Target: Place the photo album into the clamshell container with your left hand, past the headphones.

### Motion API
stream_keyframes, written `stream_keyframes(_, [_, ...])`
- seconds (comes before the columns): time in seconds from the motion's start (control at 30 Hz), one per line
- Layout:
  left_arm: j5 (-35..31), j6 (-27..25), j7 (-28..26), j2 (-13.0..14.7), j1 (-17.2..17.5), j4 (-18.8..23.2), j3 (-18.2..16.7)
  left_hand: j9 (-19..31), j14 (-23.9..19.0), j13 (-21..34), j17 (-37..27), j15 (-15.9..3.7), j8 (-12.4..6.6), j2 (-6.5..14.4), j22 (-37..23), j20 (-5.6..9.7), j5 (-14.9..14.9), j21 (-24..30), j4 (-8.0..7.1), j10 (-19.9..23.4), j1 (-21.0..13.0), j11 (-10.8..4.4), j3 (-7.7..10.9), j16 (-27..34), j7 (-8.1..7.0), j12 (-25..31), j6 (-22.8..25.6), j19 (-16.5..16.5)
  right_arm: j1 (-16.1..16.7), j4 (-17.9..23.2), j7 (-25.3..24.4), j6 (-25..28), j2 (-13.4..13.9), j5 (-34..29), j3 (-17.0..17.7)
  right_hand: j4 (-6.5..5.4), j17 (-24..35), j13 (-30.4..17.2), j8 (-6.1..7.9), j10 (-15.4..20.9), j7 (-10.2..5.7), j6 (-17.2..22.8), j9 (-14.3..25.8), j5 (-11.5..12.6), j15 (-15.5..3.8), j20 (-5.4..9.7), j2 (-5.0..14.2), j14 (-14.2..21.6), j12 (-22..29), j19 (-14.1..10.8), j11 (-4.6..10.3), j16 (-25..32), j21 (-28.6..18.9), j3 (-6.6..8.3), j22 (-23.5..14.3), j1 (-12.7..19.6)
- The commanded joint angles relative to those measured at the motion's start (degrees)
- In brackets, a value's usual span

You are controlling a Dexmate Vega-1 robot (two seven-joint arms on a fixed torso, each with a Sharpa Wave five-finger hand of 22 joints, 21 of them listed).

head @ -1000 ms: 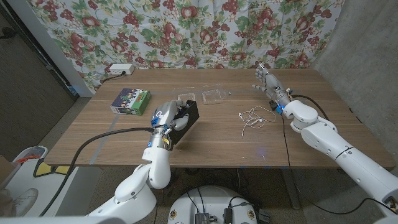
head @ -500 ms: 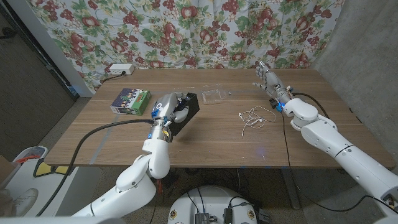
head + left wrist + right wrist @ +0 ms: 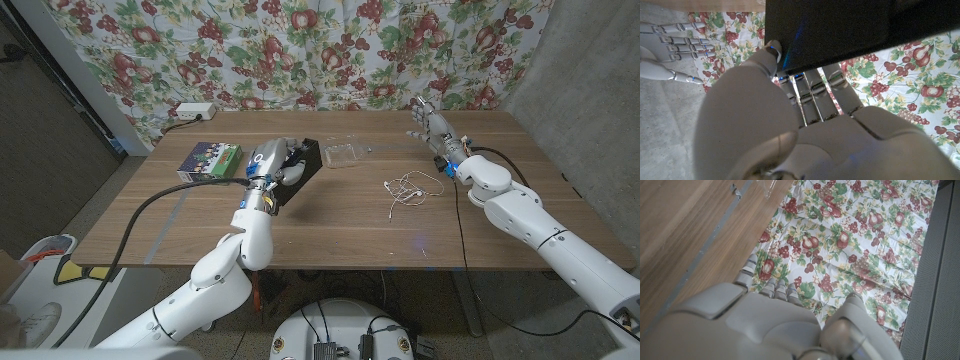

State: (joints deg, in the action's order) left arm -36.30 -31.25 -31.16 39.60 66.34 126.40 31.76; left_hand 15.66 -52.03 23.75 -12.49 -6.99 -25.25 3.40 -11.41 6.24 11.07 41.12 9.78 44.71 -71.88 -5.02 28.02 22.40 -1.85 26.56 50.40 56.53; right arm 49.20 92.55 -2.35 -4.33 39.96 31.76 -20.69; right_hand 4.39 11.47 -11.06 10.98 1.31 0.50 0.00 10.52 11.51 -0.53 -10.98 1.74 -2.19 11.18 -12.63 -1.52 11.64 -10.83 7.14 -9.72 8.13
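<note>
Clamshell container (image 3: 343, 154) between album (image 3: 297, 172) and headphones (image 3: 408, 189)

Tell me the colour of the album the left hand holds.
Black: the photo album in the left hand, clearest in the head view.

Both arms are glossy white, rounded shells with smooth jointed segments. A thick black cable runs along the left arm and a thinner black one along the right. The left hand (image 3: 277, 167) and right hand (image 3: 432, 125) are light grey, with segmented fingers (image 3: 815, 90). Small blue lights glow at each wrist.
</note>
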Motion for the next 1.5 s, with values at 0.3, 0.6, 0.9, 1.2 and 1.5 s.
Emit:
stream_keyframes(0.3, [0.22,2.52,-1.0,-1.82,-4.64,-4.99,-1.03,0.09,-0.34,0.47,-0.21,-4.67,0.17,3.29,0.06,-0.02,0.03,0.84,-0.18,2.81,-3.1,-2.33,-0.56,-0.15,0.13,-0.49,0.44,-0.78,0.78,-0.65,-0.68,-2.68,-0.49,-0.57,0.57,0.3,0.13,-0.16,0.22,0.14,-0.02,-0.25,0.27,-0.12,0.09,0.69,-0.05,0.22,0.25,-1.87,0.56,0.33,-0.75,0.05,-0.12,0.54])
stream_keyframes(0.6, [0.28,3.32,-2.58,-3.32,-7.23,-7.65,-0.82,0.03,-0.25,0.54,-0.4,-4.9,0.16,3.29,0.11,-0.02,0.02,1.24,-0.11,3.05,-3.2,-2.51,-0.85,-0.18,-0.08,-0.76,0.7,-1.2,1.01,-0.77,-0.98,-2.98,-0.77,-0.54,0.68,0.3,0.17,-0.17,0.23,0.18,-0.01,-0.21,0.28,-0.19,0.19,0.54,-0.35,0.2,0.27,-1.63,0.64,0.34,-0.57,-0.16,-0.13,0.33])
stream_keyframes(0.9, [0.96,3.89,-3.58,-4.6,-9.11,-9.66,-0.43,-0.02,-0.27,0.61,-0.45,-4.96,0.19,3.31,0.16,-0.03,0.03,1.63,-0.15,3.3,-3.18,-2.63,-1.03,-0.26,-0.26,-0.96,0.82,-1.42,0.92,-1.07,-0.49,-3.67,-0.75,-0.71,0.65,0.28,0.21,-0.17,0.26,0.16,-0.06,-0.15,0.28,-0.22,0.26,0.42,-0.46,0.21,0.25,-1.65,0.66,0.35,-0.5,-0.27,-0.14,0.17])
stream_keyframes(1.2, [0.93,3.8,-3.68,-5.05,-10.83,-11.29,0.48,-0.07,-0.24,0.72,-0.45,-4.93,0.23,3.39,0.21,-0.11,0.05,1.9,-0.24,3.23,-3.08,-2.6,-1.16,-0.41,-0.39,-1.24,0.88,-1.84,0.85,-0.89,-0.55,-3.95,-0.58,-1.1,0.77,0.14,0.29,-0.17,0.32,0.24,-0.01,0.03,0.28,-0.26,0.34,0.11,-0.74,0.27,0.28,-1.39,0.72,0.42,-0.33,-0.56,-0.14,-0.3])
stream_keyframes(1.5, [-0.14,4.48,-4.02,-5.11,-13.32,-13.53,1.85,-0.13,-0.17,0.65,-0.28,-4.89,0.23,3.36,0.26,-0.11,0.07,2.38,-0.26,3.53,-3.0,-2.58,-1.21,-0.72,-0.54,-1.51,1.08,-1.85,0.46,-1.52,-0.2,-4.47,-0.83,-1.29,0.63,0.06,0.33,-0.17,0.37,0.25,0.03,0.19,0.28,-0.26,0.18,0.16,-0.81,0.37,0.28,-1.52,0.82,0.48,-0.34,-0.68,-0.15,-0.54])
